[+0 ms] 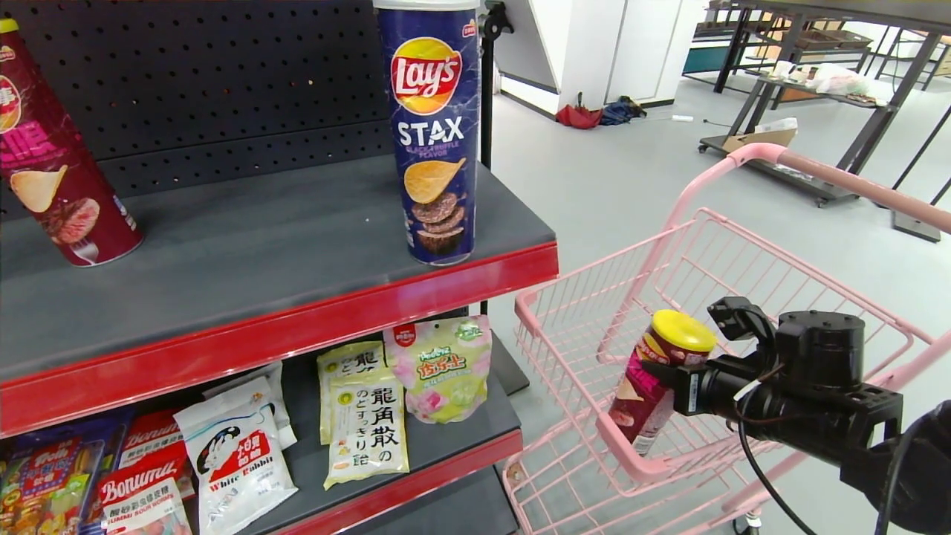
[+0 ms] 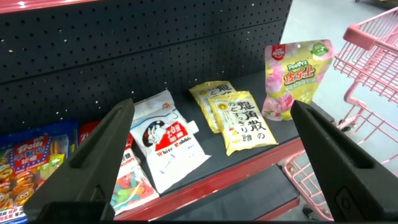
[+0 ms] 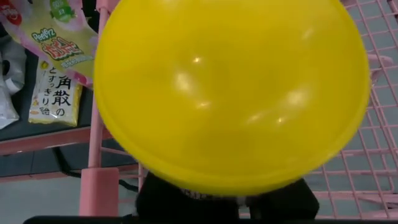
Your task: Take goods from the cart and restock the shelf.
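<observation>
Far left of the pink cart, a maroon chip can stands on the top shelf. A blue chip can stands on the same board, much nearer the cart and close to the red front edge. That's two cans up there.

On the lower shelf, moving toward the cart, there are some red and colourful packets I can't count properly. Then comes a white bag, two yellow bags overlapping each other, and one pink-and-green pouch closest to the cart. The left gripper is in front of that row with its fingers spread wide and nothing between them.

Inside the cart, at the end nearest the shelf, is the third can, maroon with a yellow lid. It's tilted, lid up. The right gripper comes in from the cart's far side and is right by the can just under the lid, its fingers partly closed. I can't tell if its base touches the cart floor.
</observation>
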`<state>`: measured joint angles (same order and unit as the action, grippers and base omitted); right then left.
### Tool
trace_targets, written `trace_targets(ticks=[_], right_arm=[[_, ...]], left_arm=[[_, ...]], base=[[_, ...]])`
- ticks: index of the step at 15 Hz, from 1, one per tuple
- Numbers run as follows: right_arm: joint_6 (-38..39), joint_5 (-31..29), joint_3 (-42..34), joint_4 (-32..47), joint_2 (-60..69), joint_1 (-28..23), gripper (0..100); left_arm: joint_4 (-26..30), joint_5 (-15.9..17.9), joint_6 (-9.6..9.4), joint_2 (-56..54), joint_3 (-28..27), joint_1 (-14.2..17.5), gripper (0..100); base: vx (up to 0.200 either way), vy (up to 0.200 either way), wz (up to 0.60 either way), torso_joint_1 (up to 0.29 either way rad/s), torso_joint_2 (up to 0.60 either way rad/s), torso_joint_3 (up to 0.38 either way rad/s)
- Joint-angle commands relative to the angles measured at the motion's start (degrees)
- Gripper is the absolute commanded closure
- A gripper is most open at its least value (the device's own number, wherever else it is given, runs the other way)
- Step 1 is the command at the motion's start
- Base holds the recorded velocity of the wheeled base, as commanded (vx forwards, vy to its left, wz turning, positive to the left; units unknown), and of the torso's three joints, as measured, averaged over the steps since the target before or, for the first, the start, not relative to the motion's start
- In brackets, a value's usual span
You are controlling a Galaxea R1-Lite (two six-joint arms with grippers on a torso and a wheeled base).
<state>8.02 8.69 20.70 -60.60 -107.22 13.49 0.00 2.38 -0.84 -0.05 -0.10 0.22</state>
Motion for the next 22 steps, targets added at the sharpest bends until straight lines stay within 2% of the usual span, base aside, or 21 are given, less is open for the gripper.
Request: trace_targets(ticks=[1,3,6,8,10,11,12,14,15,17,19,20,22], right_arm=[[-0.11,-0.08,-0.31,0.04,-0.27,-0.14,100],[-0.37,-0.52,1.1,-0.31,1.04,-0.14,100],[-0.9,-2.19,11.12,4.09,5.79,0.04,100],[-2.22,-2.19,24.92,22.89,13.44,-0.05,100],[-5.56,-2.19,32.83,38.01,19.94,-0.14,100],[-7.49,-2.19,34.85,42.32,23.1,0.04,100],[-8.37,-2.28,35.46,44.25,25.92,0.13,100],[-8.72,-6.67,33.97,45.39,32.25,0.66,100],[-9.87,-11.68,31.16,47.86,37.52,0.57,100],[-10.75,-11.5,23.25,56.03,50.44,-0.84,100],[-10.83,-11.86,18.76,61.74,58.61,-2.42,100],[-11.01,-11.94,17.01,65.87,63.89,-3.48,100],[-11.19,-11.94,15.86,69.04,68.19,-4.35,100]], left_arm=[[0.0,0.0,0.05,0.05,0.01,0.04,0],[0.0,0.0,0.05,0.05,0.01,0.04,0],[0.0,0.0,0.05,0.05,0.01,0.04,0],[0.0,0.0,0.05,0.05,0.01,0.04,0],[0.0,0.0,0.05,0.05,0.01,0.04,0],[0.0,0.0,0.05,0.05,0.01,0.04,0],[0.0,0.0,-0.04,0.05,0.01,0.04,0],[0.0,0.0,-0.04,0.05,0.01,0.04,0],[0.0,0.0,0.05,0.05,0.01,0.04,0],[0.0,0.0,0.05,0.05,0.01,0.04,0],[0.0,0.0,0.14,0.05,0.01,0.04,0],[0.0,0.08,-0.04,0.05,0.01,0.04,0],[0.0,0.08,-0.04,0.05,0.01,0.04,0]], base=[[0.0,0.0,0.0,0.0,0.0,0.0],[0.0,0.0,0.0,0.0,0.0,0.0],[0.0,0.0,0.0,0.0,0.0,0.0],[0.0,0.0,0.0,0.0,0.0,0.0],[0.0,0.0,0.0,0.0,0.0,0.0],[0.0,0.0,0.0,0.0,0.0,0.0],[0.0,0.0,0.0,0.0,0.0,0.0],[0.0,0.0,0.0,0.0,0.0,0.0],[0.0,0.0,0.0,0.0,0.0,0.0],[0.0,0.0,0.0,0.0,0.0,0.0],[0.0,0.0,0.0,0.0,0.0,0.0],[0.0,0.0,0.0,0.0,0.0,0.0],[0.0,0.0,0.0,0.0,0.0,0.0]])
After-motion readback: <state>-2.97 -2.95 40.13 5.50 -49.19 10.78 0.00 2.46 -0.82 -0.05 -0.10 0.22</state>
